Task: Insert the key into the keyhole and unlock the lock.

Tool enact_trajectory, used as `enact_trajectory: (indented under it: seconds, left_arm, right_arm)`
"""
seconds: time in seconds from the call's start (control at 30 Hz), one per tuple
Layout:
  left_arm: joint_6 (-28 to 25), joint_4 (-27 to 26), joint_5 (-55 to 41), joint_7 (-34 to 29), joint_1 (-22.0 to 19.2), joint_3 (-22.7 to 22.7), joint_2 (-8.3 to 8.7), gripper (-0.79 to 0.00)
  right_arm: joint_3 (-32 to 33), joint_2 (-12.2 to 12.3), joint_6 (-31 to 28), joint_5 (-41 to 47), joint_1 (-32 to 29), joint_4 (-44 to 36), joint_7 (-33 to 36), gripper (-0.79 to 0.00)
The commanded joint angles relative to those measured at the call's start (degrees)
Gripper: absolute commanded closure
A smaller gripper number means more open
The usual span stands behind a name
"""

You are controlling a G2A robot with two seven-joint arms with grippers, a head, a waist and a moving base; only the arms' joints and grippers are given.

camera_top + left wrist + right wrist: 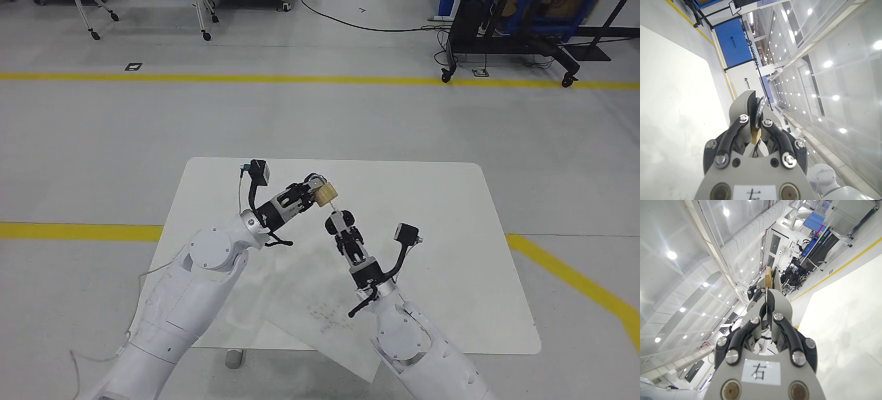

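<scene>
Brass lock [326, 192]: held in the air above the white table [450, 270], clamped in my left gripper [309, 191], with its keyhole end turned toward my other arm.
Left fingers [743, 106]: pressed together on the lock; a strip of brass shows between the pads in the left wrist view.
Steel key [766, 302]: on the keyhole side of the lock, its thin blade seen edge-on and its tip meeting the lock's end face. I cannot tell whether it only touches there or has gone a little way in.
Right gripper [767, 294]: just beside the lock and pointing at it, with both fingers [781, 306] pinched flat on the key's wide end.
Step in hand: by my reading, seating the blade in the keyhole; the turn is not yet due.
Line: the blade looks close to the lock's long axis. I should hold that line and push straight along it, in small advances, with no sideways lean.
Counter-hold: my left arm should stay rigid and take the push, so the lock does not back away from the key.
Turn: only once the blade is fully home, and then about the blade's own axis, with my left wrist resisting.
Risk: a thin blade held between flat pads may pivot or slide back if I push against a snag. The lock may also swivel in my left pads. If it binds, I should ease off and realign rather than press harder.
Table: below the lock and well apart from it, so it gives no support.
</scene>
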Motion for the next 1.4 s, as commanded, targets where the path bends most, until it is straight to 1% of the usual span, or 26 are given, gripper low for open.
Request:
enact_trajectory:
  seconds: [0.0, 0.53, 0.83, 1.37]
  left_arm:
    - [0.0, 0.0, 0.3, -0.1, 0.0, 0.0, -0.08, 0.0]
    - [0.3, 0.4, 1.8, -0.8, 0.0, -1.0, -0.52, 0.0]
    - [-0.3, 0.4, 4.5, -2.8, 0.0, -2.2, -0.33, 0.0]
    - [0.5, 0.5, 6.2, -4.4, -0.2, -2.0, -0.66, 0.0]
  right_arm:
    - [0.1, -0.1, 0.5, 0.1, 0.0, 0.0, 0.5, 0.0]
    - [0.7, -0.9, 1.2, -0.5, -0.2, 0.0, 3.2, 0.0]
    - [2.3, -0.5, 5.3, -3.5, -1.7, -2.3, 8.4, 0.0]
    - [3.3, -0.9, 5.6, -4.0, -2.3, -2.8, 9.2, 0.0]
